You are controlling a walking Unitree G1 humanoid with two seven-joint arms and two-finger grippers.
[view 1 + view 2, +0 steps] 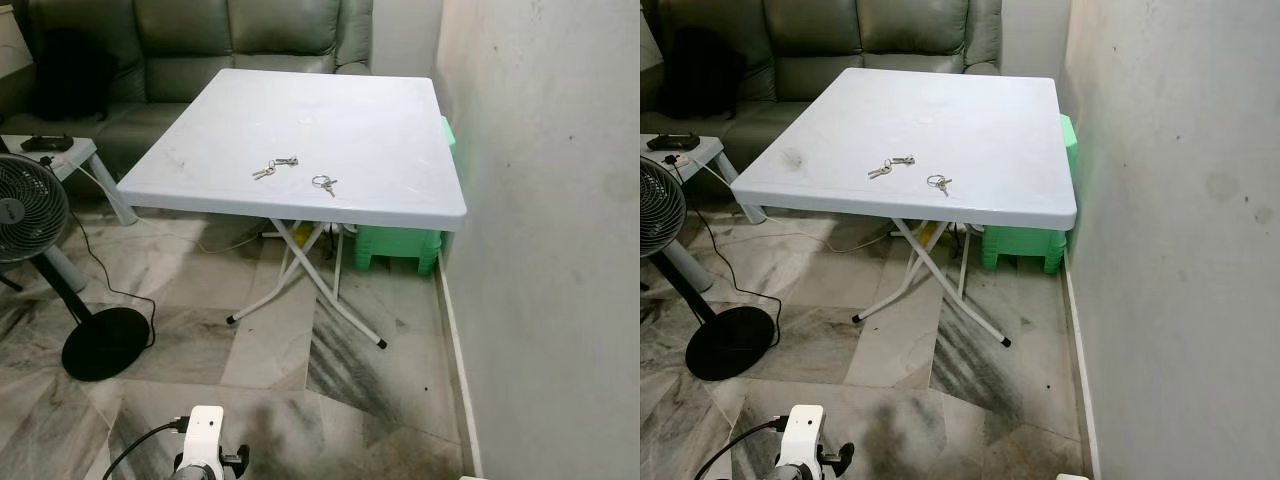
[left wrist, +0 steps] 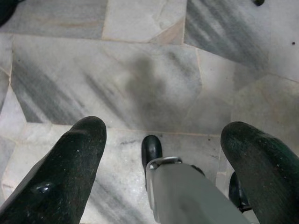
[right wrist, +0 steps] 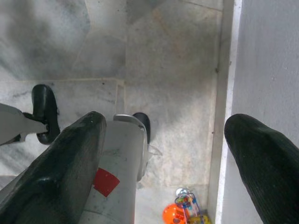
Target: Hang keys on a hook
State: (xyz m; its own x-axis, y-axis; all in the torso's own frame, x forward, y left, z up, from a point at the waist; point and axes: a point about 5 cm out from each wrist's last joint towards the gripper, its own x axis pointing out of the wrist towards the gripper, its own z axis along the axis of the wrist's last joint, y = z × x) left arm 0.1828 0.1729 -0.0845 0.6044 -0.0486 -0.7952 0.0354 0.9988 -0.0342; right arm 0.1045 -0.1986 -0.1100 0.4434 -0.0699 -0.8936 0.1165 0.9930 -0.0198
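Two sets of keys lie on a white folding table (image 1: pixel 380 120) near its front edge. One bunch of keys (image 1: pixel 275 167) is on the left, and a key on a ring (image 1: pixel 324 184) lies just right of it. Both arms hang low, well short of the table. My left gripper (image 2: pixel 163 130) is open over the marble floor, with nothing between its black fingers (image 2: pixel 70 168). My right gripper (image 3: pixel 168 120) is also open and empty, close to the wall's skirting. Part of the left arm (image 1: pixel 205 440) shows at the bottom of the left eye view.
A wall (image 1: pixel 550 250) runs along the right, close to the table. A green stool (image 1: pixel 400 245) stands under the table by the wall. A standing fan (image 1: pixel 25 205) with a black base (image 1: pixel 105 342) and cable is at left. A sofa (image 1: pixel 200 40) stands behind. A small colourful toy (image 3: pixel 184 210) lies by the skirting.
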